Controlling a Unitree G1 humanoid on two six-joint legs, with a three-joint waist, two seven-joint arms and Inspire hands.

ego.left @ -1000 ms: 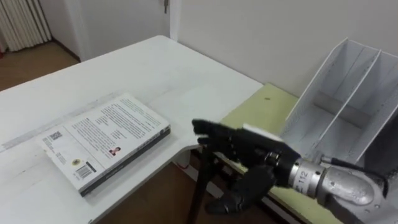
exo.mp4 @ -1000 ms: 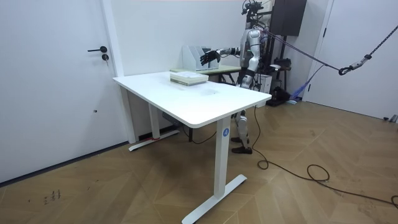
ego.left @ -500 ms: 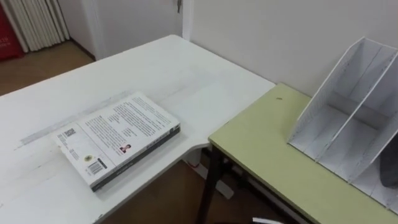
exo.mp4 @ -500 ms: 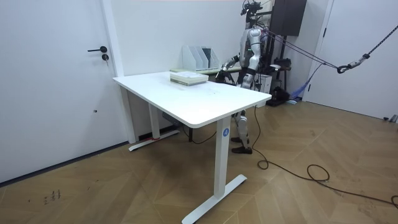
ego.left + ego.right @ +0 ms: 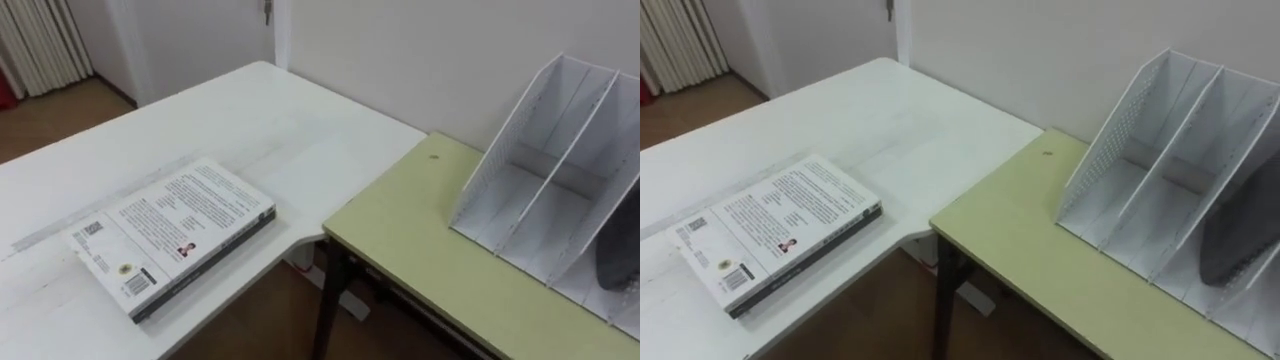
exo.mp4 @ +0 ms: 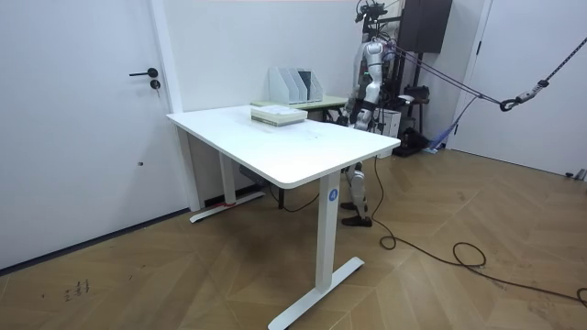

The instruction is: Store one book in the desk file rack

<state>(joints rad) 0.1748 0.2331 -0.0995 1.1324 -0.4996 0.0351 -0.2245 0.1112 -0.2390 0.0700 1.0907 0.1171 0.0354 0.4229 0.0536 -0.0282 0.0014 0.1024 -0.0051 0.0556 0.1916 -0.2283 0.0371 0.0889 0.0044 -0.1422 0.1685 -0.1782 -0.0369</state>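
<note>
Lowered since one second ago: right hand [image 6: 348, 111], then stretched over the gap between the two tables, now down by the robot's side in the room view. Book and rack unmoved.

Left eye view. Note book [image 5: 172, 236] lying flat, barcode cover up, on the white desk [image 5: 250, 110], close to its near right edge. Note green table [image 5: 420, 250] just beside the desk's right side. Note white file rack [image 5: 545, 170] standing at the far right of the green table, well apart from the book, open compartments facing left and near. Dark shape [image 5: 620, 262] in the rightmost visible compartment; cannot tell what.

Right eye view. Same layout; book outside the rack, resting on the desk alone.

Room view. Robot standing at the far end, by the green table and the desk's far corner. Left hand [image 6: 373, 112] down at the hip. State of either hand: cannot tell, too small. Book on the desk's far end, rack beyond it.
</note>
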